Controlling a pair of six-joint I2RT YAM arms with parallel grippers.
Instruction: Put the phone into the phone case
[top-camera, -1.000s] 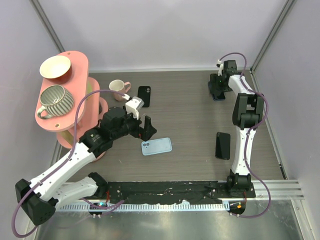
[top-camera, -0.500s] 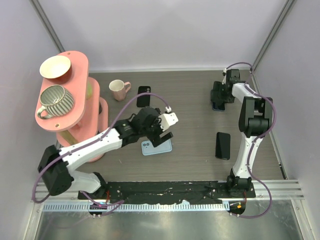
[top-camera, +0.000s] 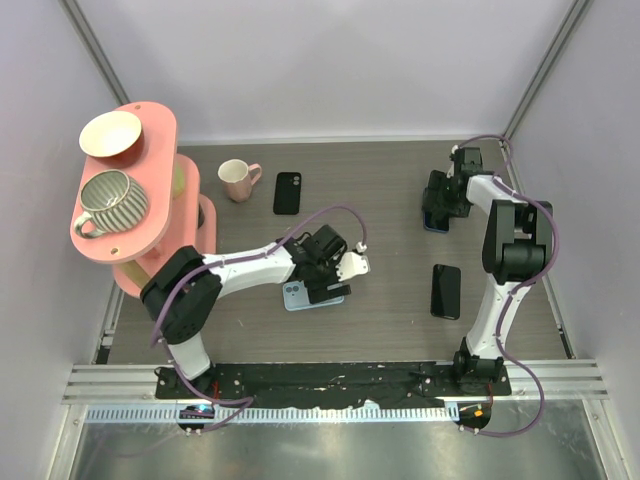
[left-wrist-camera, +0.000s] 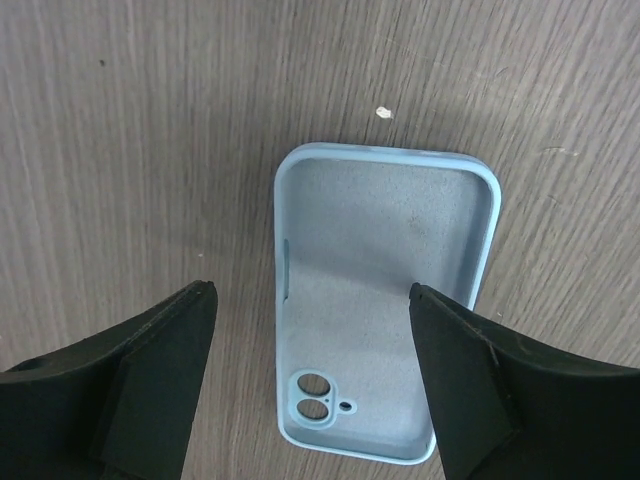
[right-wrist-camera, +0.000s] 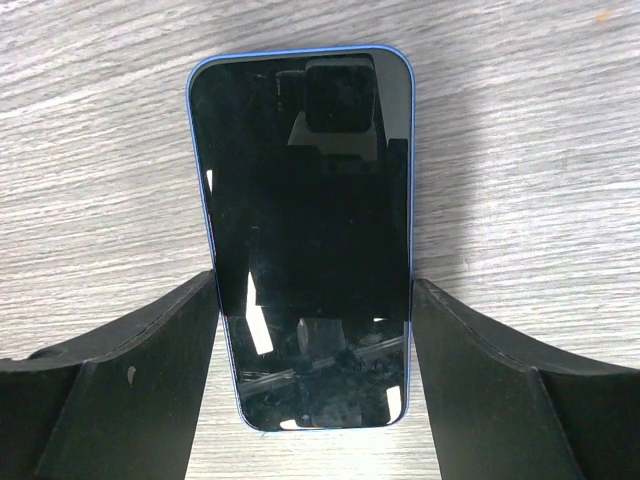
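Tabletop (right-wrist-camera: 90, 110), phone (right-wrist-camera: 300, 200) between right gripper's (right-wrist-camera: 312, 290) jaws

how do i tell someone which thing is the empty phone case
Start at the pink shelf stand on the left and follow the left arm to the middle of the table. The phone case lies flat beneath the open left gripper. Unlike the two black slabs nearby, it is a light-blue hollow shell with grey lining.

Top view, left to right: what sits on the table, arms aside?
Pink shelf stand → pink mug → light-blue phone case → near black slab. Skipped for overlap: far black slab, blue-rimmed phone.
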